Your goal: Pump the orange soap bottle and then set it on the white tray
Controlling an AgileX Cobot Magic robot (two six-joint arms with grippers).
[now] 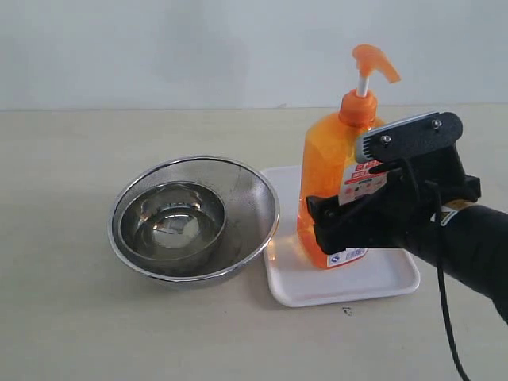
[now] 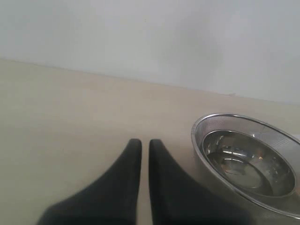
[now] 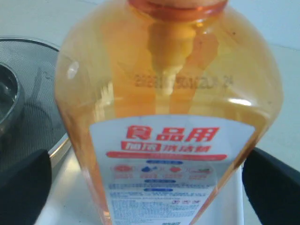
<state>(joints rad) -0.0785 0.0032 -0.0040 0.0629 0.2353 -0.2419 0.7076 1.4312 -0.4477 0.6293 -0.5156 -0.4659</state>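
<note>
Your right gripper [image 3: 145,168] straddles the orange soap bottle [image 1: 329,171], which blocks the middle of the white tray [image 1: 381,278]. The nested steel bowls [image 1: 246,198] butt against the tray's left edge, so there is no passage there. The table [image 1: 79,317] lies open in front of the tray and left of the bowls, where your left gripper [image 2: 145,146] sits with its jaws nearly together.

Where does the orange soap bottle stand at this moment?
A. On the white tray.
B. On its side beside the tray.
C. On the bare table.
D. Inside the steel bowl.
A: the orange soap bottle stands upright with its base on the white tray, next to the steel bowls.
</note>
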